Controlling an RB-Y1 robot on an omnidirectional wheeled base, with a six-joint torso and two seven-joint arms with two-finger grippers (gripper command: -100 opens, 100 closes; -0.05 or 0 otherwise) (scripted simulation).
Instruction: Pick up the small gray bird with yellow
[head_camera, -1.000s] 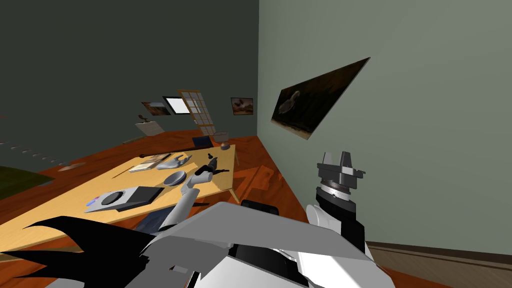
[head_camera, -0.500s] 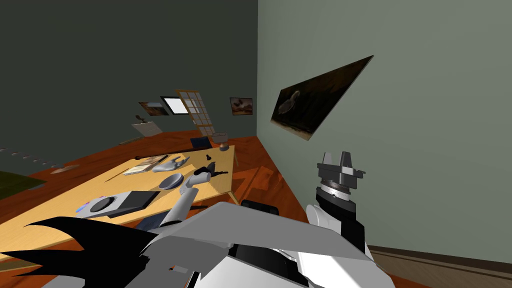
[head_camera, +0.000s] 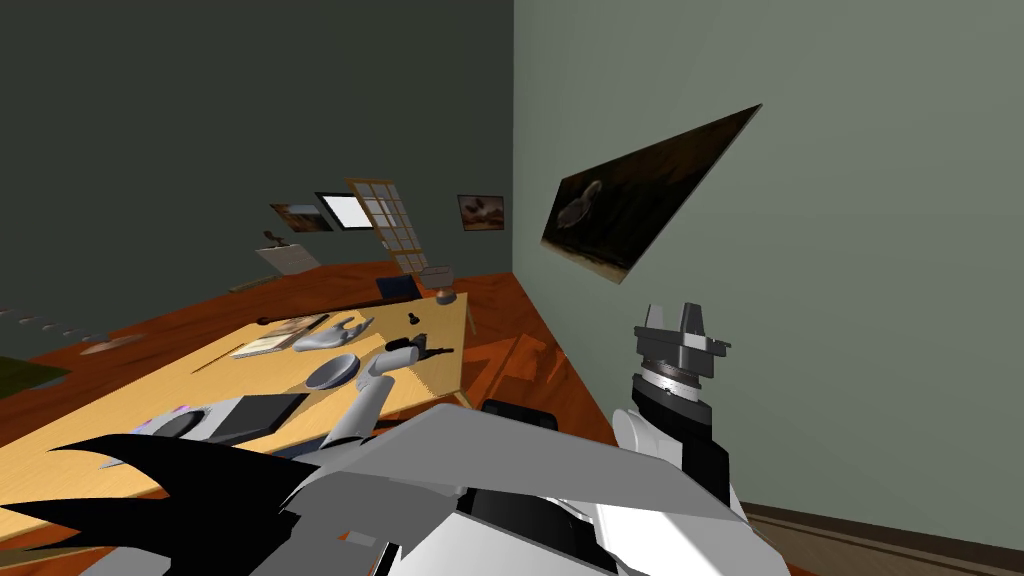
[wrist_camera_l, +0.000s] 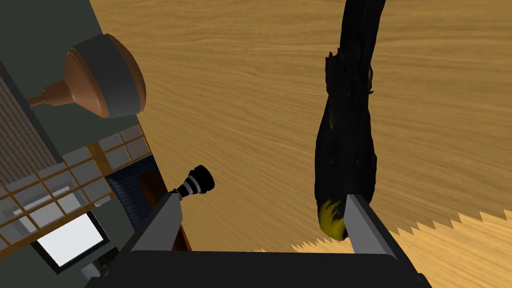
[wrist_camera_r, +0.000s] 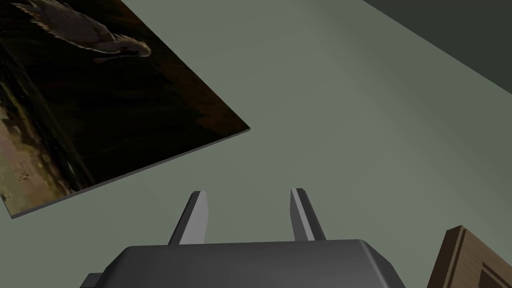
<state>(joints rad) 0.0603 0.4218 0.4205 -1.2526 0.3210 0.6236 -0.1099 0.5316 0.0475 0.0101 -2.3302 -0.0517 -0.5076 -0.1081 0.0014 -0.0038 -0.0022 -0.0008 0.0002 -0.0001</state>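
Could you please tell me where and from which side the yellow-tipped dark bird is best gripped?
Across its thick body near the yellow end, from above, clamping its long flanks: the bird lies flat on the table, narrow, tapering to a thin tail. The open left pincer should probably shift sideways; the bird hugs one finger.

Light wooden table (head_camera: 170, 390), dark bird with yellow patch (wrist_camera_l: 345, 150), grey dish (head_camera: 332, 373), book (head_camera: 270, 343)

Bare table (wrist_camera_l: 250, 100) lies open ahead of the left tool (wrist_camera_l: 265, 225), between the bird (wrist_camera_l: 345, 150) just beside one finger and a small black peg (wrist_camera_l: 198, 181) near the other. A grey dish (head_camera: 332, 373) sits close beside that arm.
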